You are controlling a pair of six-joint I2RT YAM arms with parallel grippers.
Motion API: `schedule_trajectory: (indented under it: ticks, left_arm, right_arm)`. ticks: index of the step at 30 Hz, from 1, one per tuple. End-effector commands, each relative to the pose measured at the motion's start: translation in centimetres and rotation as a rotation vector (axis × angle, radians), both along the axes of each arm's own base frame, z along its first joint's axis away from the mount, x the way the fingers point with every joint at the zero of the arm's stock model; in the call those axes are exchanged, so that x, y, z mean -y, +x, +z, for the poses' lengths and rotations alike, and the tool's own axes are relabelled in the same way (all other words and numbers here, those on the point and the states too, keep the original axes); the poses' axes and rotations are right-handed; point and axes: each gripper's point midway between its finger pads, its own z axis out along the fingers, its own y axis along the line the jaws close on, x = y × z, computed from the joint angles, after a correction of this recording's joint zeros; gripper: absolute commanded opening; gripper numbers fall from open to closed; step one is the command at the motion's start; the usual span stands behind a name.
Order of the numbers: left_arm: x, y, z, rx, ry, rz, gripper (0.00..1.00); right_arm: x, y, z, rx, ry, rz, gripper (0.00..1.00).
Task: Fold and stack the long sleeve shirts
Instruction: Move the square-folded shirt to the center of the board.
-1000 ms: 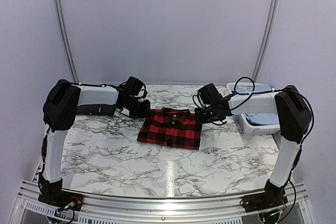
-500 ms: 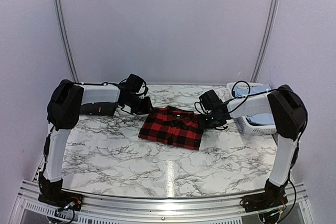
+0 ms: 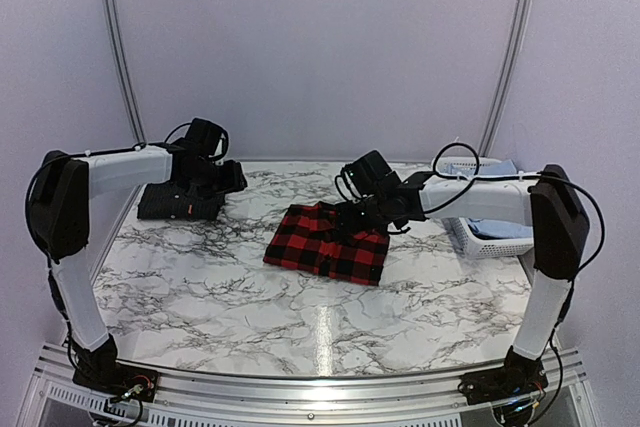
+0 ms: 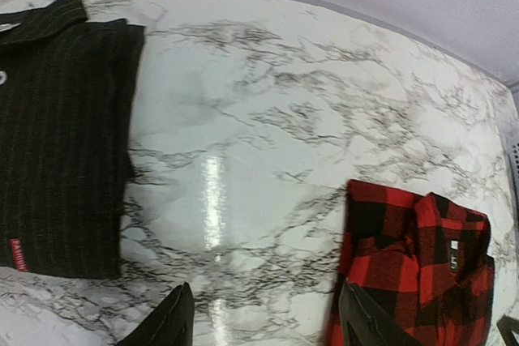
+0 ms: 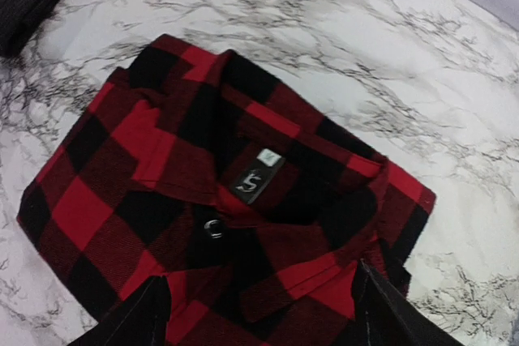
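Folds look finished on both garments: the plaid shirt (image 3: 325, 245), red and black, sits as a neat rectangle at the middle of the table with its collar toward the far side, and the charcoal shirt (image 3: 180, 202) lies folded well apart from it at the far left. The right gripper (image 5: 259, 309) hovers over the plaid shirt with its fingers spread wide and nothing between them. The left gripper (image 4: 263, 318) is also spread wide and empty, over bare table between the two shirts (closer to the charcoal shirt). The stack is not yet made, so one bundle probably has to travel to the other. A pinch that catches only the top layer would likely peel the fold open on the lift, and a one-sided lift could let the loose half sag. The marble-patterned table (image 3: 330, 327) looks glossy, so cloth may slide when nudged. A white slotted basket (image 3: 485, 237) stands at the far right, with pale plain walls and curved metal poles (image 3: 120, 57) behind.
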Motion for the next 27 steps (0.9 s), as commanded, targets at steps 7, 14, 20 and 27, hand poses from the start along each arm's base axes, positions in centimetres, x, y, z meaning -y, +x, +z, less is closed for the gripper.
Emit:
schedule_trajectory:
  ticks: [7,14,20,27]
  left_arm:
    - [-8.0,-1.3,-5.1,-0.099,0.202,0.176,0.57]
    - [-8.6,-1.9,-7.9,-0.156,0.232,0.199,0.46]
    - [-8.8,-1.6,-9.5,-0.186,0.233,0.245,0.46]
    - [-9.1,0.0,-10.4,-0.168,0.247,0.301,0.47]
  right_arm:
    - [-7.5,-4.0,-1.8,-0.065,0.044,0.161,0.74]
    - [-6.5,-5.4,-2.9,-0.090,0.047,0.150,0.74]
    - [-5.5,-5.8,-2.1,-0.071,0.045,0.132,0.75]
    - [-4.0,-6.1,-0.5,-0.027,0.060,0.100,0.75]
